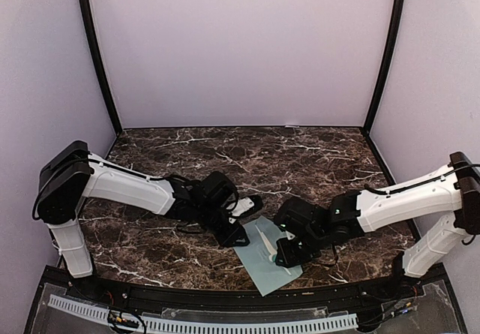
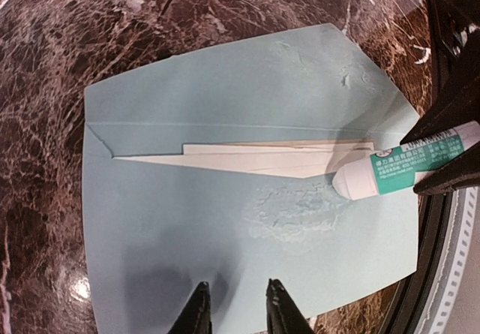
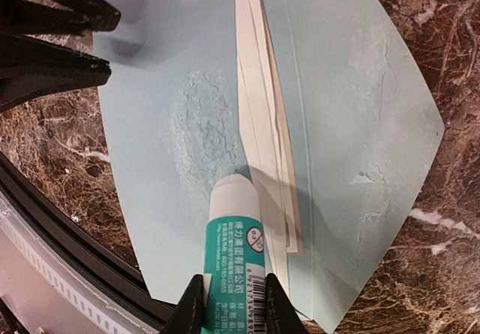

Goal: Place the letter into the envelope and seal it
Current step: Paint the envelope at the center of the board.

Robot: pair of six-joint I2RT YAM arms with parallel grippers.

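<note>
Pale lilac walls (image 1: pixel 240 49) close in a dark, white-veined marble worktop (image 1: pixel 225 154), and we work near its front edge. The left arm (image 1: pixel 127 184) and the right arm (image 1: pixel 397 203) both reach inward to the same spot.

The envelope (image 1: pixel 262 270) lies flat on the worktop between them, with its flap (image 2: pixel 247 79) open and spread away from the pocket. The letter (image 2: pixel 247 157) is already tucked in. Only a thin cream wedge of it shows at the mouth, so we judge that sealing is the step in hand.

The right hand (image 3: pixel 234 285) is clenched around a white-and-green glue stick (image 3: pixel 234 236). The stick's tip is on the envelope just beside the letter's exposed edge. A rough glue patch (image 2: pixel 289 218) sits on the pocket below the mouth, and fainter smears mark the flap.

The left hand (image 2: pixel 238 285) hovers at the envelope's edge opposite the flap. Its fingers are slightly apart with nothing between them, so it grasps nothing. We cannot tell whether it touches the paper.

To do this well, we keep the stick on teal paper and off the cream, or the letter will bond to the pocket. We press lightly, since thin paper drags and wrinkles under a sticky tip. We let the left hand pin its edge while the stick moves, and we lift the stick straight up so the envelope does not rise with it. The flap should then fold along its crease onto the wet patch.
</note>
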